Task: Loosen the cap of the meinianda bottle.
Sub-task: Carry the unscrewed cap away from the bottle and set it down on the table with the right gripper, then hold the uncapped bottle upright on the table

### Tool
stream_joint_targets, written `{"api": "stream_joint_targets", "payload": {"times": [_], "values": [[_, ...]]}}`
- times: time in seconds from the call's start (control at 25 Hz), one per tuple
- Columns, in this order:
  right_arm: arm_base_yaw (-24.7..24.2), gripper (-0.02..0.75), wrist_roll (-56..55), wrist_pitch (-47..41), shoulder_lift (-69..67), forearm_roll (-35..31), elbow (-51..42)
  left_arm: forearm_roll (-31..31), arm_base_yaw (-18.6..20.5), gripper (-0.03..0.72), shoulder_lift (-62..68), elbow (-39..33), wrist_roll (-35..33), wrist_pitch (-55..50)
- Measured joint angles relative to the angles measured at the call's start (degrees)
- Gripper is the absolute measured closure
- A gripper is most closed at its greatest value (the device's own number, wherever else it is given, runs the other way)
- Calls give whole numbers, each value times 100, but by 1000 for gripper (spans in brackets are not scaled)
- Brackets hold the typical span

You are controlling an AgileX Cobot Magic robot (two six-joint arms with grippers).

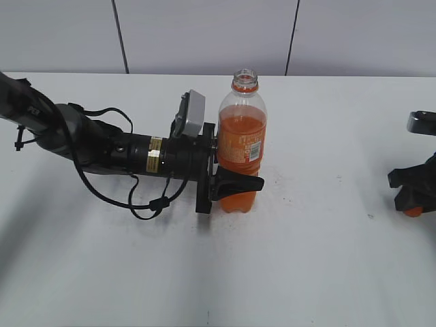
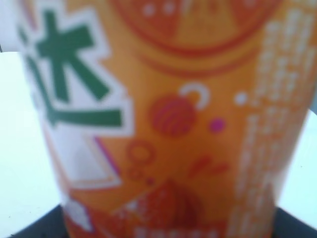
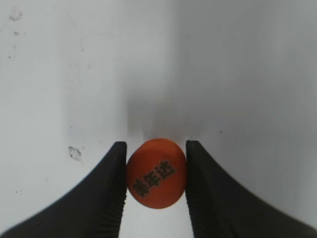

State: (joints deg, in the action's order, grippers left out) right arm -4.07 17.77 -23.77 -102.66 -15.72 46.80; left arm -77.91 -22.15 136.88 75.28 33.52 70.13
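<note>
steadiness seems the reason for the left arm's low reach across the white table point(image 1: 306, 259): the black left gripper point(image 1: 235, 178) clamps the slim clear plastic bottle of orange soda point(image 1: 242, 146) around its lower body, one black finger crossing the front just under the orange label, so the bottle stands upright near the middle and cannot turn. its mouth is bare at the top, only the orange neck ring left below the threads, so the loosening reads as already done and gone past. the left wrist view is filled by the blurred label of that same bottle point(image 2: 168, 124), pressed so near the lens that print and edges smear; only dark corners of the left gripper's fingers point(image 2: 34, 225) show at the bottom.

well apart, at the right edge, the black right gripper point(image 1: 412, 194) is cut off by the frame, a speck of orange beneath it. the right wrist view explains it: the right gripper point(image 3: 156, 173) pinches the small round orange plastic cap point(image 3: 156, 172) between both pads, held flat and low over the table, likely for setting down. whether it touches the surface cannot be told.
</note>
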Motion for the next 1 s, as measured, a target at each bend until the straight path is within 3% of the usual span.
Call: {"api": "stream_joint_targets", "payload": {"times": [0.32, 0.52, 0.64, 1.0], "values": [[0, 452, -52, 6, -108, 0, 0, -27, 0, 296, 0, 0, 0, 0], [0, 265, -204, -7, -108, 0, 0, -125, 0, 296, 0, 17, 0, 23], [0, 210, -226, -72, -108, 0, 0, -150, 0, 296, 0, 24, 0, 23], [0, 195, -245, -260, 258, -148, 286, -145, 0, 296, 0, 24, 0, 30]]}}
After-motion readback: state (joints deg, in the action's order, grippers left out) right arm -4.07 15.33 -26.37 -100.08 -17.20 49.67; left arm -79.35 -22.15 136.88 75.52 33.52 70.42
